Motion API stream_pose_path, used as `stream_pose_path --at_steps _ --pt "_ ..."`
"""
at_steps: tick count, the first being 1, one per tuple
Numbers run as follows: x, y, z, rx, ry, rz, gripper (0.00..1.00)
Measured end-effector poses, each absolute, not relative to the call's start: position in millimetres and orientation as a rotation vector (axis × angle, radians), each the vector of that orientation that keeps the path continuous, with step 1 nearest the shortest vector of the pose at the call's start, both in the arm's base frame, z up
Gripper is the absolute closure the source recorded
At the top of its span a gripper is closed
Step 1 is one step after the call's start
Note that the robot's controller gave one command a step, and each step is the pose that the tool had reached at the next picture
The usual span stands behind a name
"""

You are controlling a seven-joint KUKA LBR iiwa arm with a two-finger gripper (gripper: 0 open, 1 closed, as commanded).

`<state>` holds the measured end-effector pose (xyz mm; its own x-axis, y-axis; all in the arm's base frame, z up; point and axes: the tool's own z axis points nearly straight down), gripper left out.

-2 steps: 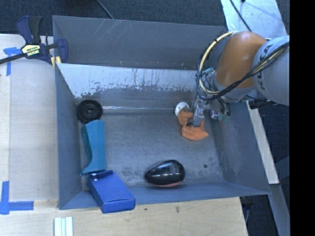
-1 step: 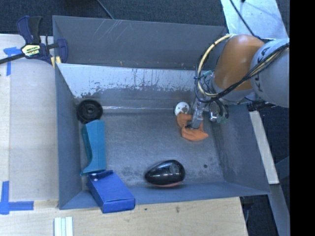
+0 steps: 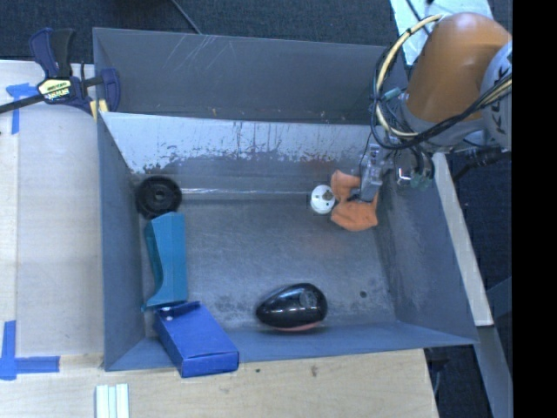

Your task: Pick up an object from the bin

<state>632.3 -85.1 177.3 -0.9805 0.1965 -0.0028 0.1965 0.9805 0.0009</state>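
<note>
My gripper (image 3: 369, 190) reaches down at the bin's far right corner, its fingers in front of an orange soft lump (image 3: 354, 215) that lies on the floor against the right wall. A small white ball-like piece (image 3: 323, 200) sits just left of the orange lump, touching it. Whether the fingers grip the orange thing is hidden by the gripper body.
A black round disc (image 3: 158, 195) lies at the far left. A teal flat case (image 3: 168, 260) and a blue box (image 3: 197, 340) lean along the left wall and near corner. A black glossy oval thing (image 3: 291, 307) lies near the front wall.
</note>
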Motion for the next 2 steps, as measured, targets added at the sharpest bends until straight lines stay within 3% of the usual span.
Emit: stream_pose_path --at_steps 1,2 --pt "629.8 -85 111 0.311 3.129 0.0 1.0" --pt "634.8 -86 192 0.307 3.114 0.0 1.0"
